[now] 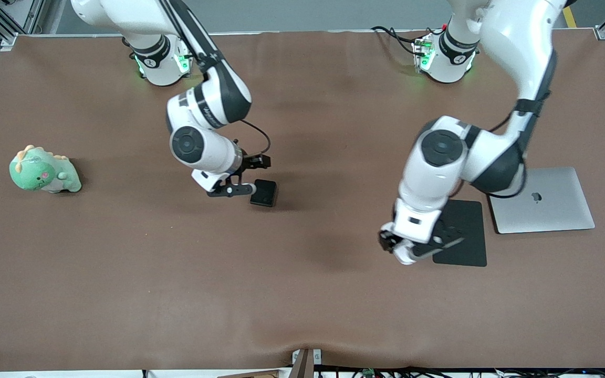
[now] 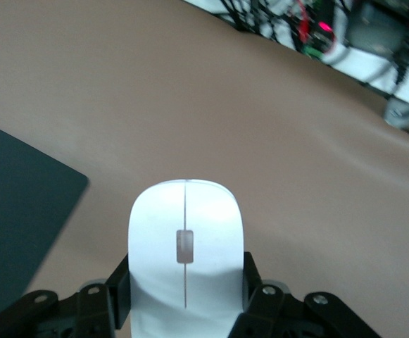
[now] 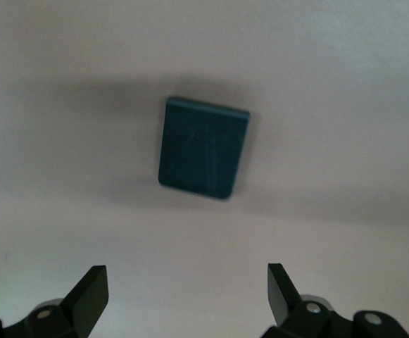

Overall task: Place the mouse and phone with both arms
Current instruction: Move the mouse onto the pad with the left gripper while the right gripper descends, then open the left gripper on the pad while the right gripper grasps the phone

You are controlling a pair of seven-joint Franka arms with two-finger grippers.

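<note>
Left tool [image 2: 186, 296] grips mouse [image 2: 185, 246] beside pad [image 1: 462, 231] edge; right tool [image 3: 188, 292] spread above phone [image 3: 204, 146].

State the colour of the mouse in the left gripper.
White, clearest in the left wrist view: mouse, left gripper.

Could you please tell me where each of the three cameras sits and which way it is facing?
Front view: high across the brown table, facing both arm bases; both white arms show.
Left wrist view: on the left arm, looking past the left gripper, shut on the glossy white oval mouse, beside the flat black mouse pad.
Right wrist view: on the right arm, looking down over the open right gripper at the small black rectangular phone.
Shared: front view also shows the phone and pad.
</note>
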